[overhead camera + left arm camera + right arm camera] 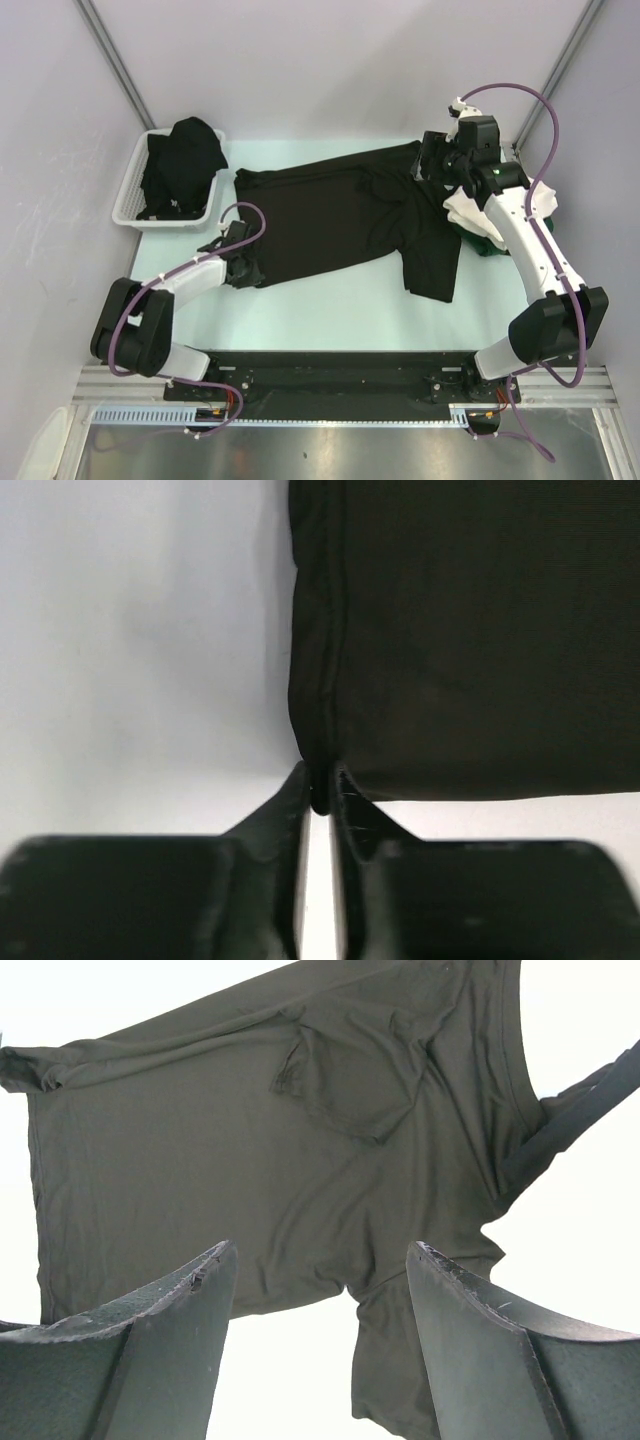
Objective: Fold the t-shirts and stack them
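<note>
A black t-shirt (340, 215) lies spread on the pale table, one sleeve pointing to the near right. My left gripper (247, 265) is shut on its near-left hem corner; in the left wrist view the gripper (320, 785) pinches the seamed edge of the shirt (470, 640). My right gripper (432, 165) is open and empty, held above the shirt's far-right edge. In the right wrist view the shirt (250, 1140) lies below the gripper (320, 1260). A folded white shirt (468, 212) on a dark green one (488, 246) lies under the right arm.
A white slotted basket (128, 205) at the far left holds a heap of black shirts (185, 160). Grey walls close in the table's left, back and right. The arm bases and a black rail run along the near edge.
</note>
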Controlling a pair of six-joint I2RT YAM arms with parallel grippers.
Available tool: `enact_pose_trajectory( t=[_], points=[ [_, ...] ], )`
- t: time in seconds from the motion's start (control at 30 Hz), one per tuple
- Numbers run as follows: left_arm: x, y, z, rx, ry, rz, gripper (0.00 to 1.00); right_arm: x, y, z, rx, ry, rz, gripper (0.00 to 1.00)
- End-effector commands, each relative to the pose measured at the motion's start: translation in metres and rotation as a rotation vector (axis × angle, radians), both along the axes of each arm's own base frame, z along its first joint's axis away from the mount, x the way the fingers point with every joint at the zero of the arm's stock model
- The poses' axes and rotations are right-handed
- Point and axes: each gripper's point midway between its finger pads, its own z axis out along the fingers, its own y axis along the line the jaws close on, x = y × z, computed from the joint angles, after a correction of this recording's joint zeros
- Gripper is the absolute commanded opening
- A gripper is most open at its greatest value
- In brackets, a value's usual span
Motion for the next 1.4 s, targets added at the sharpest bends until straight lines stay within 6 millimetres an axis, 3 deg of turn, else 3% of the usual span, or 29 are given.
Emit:
enact_pose_trajectory(
  t=[0.0,0.13,0.27,0.47,0.63,0.8,0.9,1.0,1.17,1.37],
  points=[
    [0.009,0.002,-0.002,0.042,-0.009,0.002,0.03,-0.003,-0.003,0.029,0.004,-0.081,0.021,0.73],
    [0.003,0.011,0.003,0.108,0.009,-0.015,0.0,-0.002,-0.005,0.033,0.008,-0.093,0.017,0.73],
    [-0.016,0.031,0.014,0.196,0.059,-0.019,0.0,0.003,-0.005,0.033,0.014,-0.103,0.017,0.74],
    [-0.038,0.06,0.048,0.317,0.081,0.058,0.0,0.013,-0.012,0.034,0.02,-0.112,-0.004,0.74],
    [-0.017,0.057,0.073,0.28,0.019,0.056,0.0,0.02,-0.011,0.039,0.024,-0.11,0.0,0.74],
    [-0.008,0.086,0.079,0.399,0.098,0.047,0.0,0.02,-0.012,0.042,0.022,-0.101,-0.001,0.74],
    [-0.003,0.094,0.082,0.407,0.105,0.028,0.0,0.018,-0.019,0.028,0.001,-0.041,-0.024,0.75],
    [-0.003,0.098,0.085,0.413,0.106,0.013,0.0,0.011,-0.029,-0.003,-0.009,0.088,-0.073,0.75],
    [-0.002,0.108,0.092,0.435,0.103,0.009,0.0,-0.032,-0.028,-0.056,0.026,0.311,-0.16,0.73],
    [0.001,0.108,0.095,0.415,0.096,0.002,0.0,-0.074,-0.016,-0.071,0.01,0.362,-0.222,0.74]
  ],
)
